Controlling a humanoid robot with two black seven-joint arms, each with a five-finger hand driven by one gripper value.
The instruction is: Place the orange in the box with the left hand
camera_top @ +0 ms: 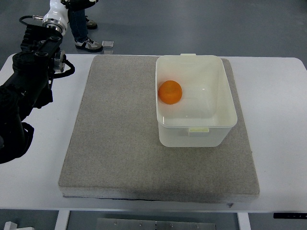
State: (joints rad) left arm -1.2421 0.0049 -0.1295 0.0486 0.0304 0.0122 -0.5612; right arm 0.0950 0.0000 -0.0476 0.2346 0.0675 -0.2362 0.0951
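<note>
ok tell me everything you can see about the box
The box is a white, slightly see-through plastic tub, rectangular with rounded corners and a thick rim. A small tab sticks out at the middle of its near rim and another at the far rim. It has no lid on and stands upright on the right half of the grey mat, its far right corner reaching the mat's edge. Inside, the orange lies on the bottom against the left wall. Neither hand touches it.
</note>
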